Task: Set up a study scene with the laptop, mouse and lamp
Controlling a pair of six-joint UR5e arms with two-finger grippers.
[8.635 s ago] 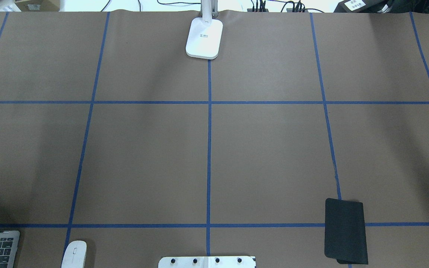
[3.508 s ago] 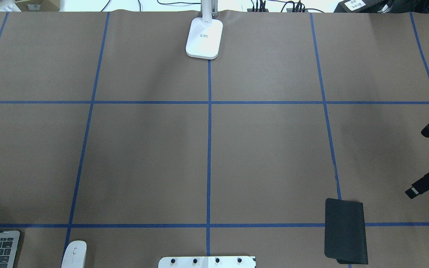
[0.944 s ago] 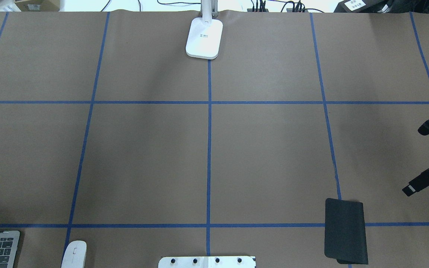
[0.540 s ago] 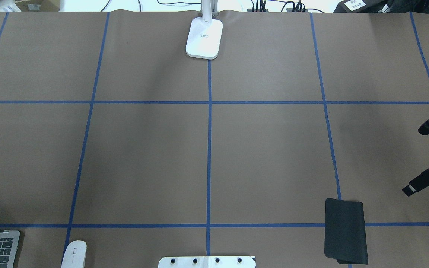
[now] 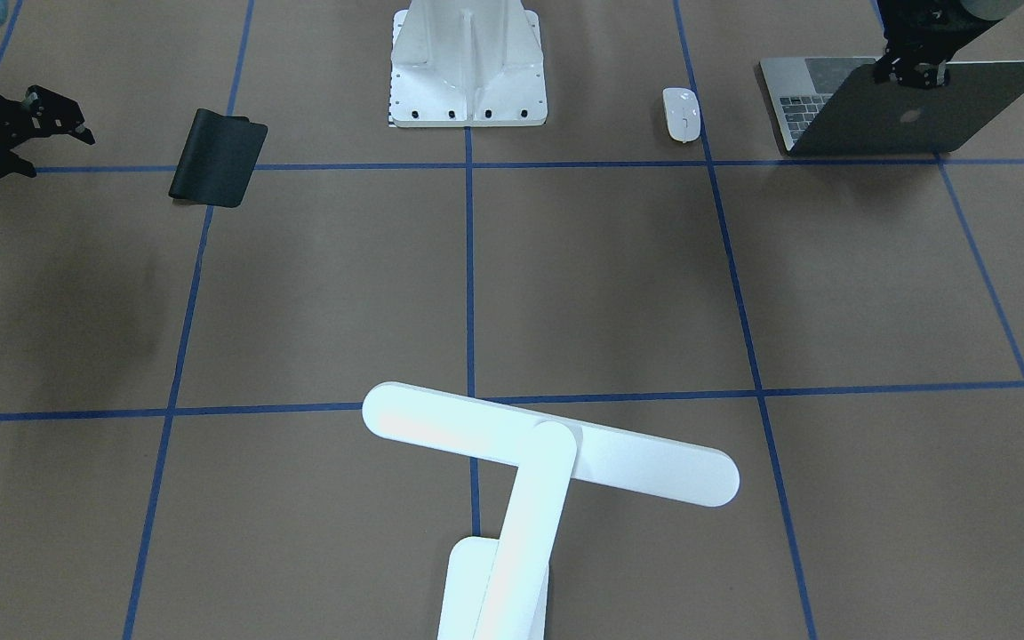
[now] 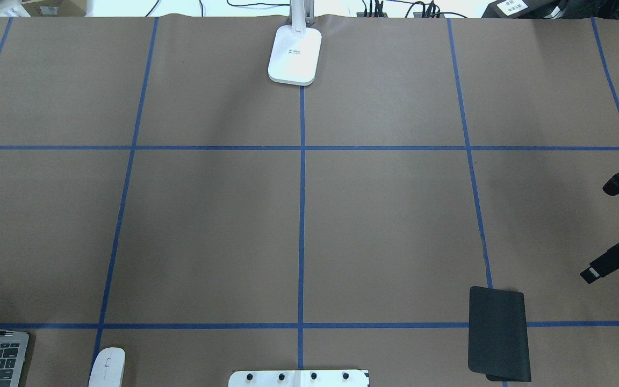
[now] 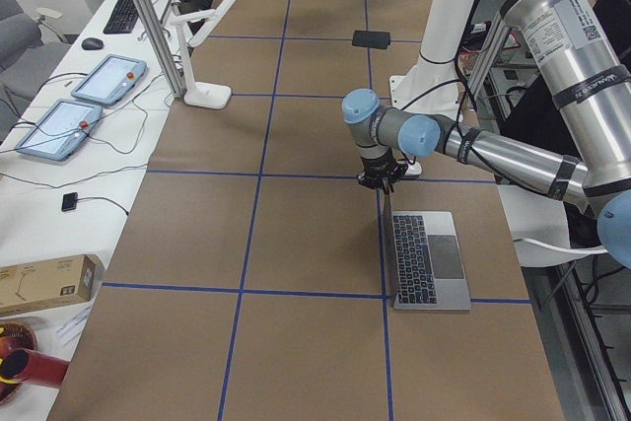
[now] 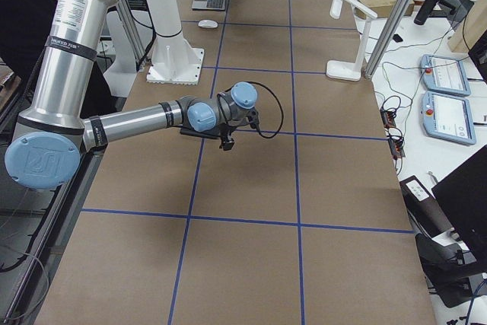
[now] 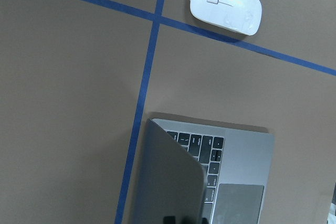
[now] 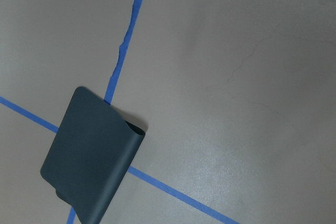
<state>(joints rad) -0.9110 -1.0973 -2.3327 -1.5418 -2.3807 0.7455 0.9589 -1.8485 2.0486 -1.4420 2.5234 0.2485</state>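
**Lid starts to move at the robot's left corner**

A brown tabletop [image 5: 619, 284] crossed by blue tape lines carries everything. The laptop [image 5: 921, 116] sits open at the robot-side edge, far out on the robot's left. The left fingers [image 5: 932, 78] pinch the top edge of its lid.

In the overhead view a thin dark strip now runs along the laptop's far edge. It was absent half a second ago, so the lid has tipped. I take this to mean the laptop is being dealt with first, with little else of the scene arranged.

The mouse [image 5: 682, 114] lies near the laptop, towards the pedestal [image 5: 468, 62]. The lamp [image 5: 548, 444] stands well apart at the far edge. The right fingers [image 5: 75, 116] hang near the black pad [image 5: 219, 157], lower than before; they are spread wide.
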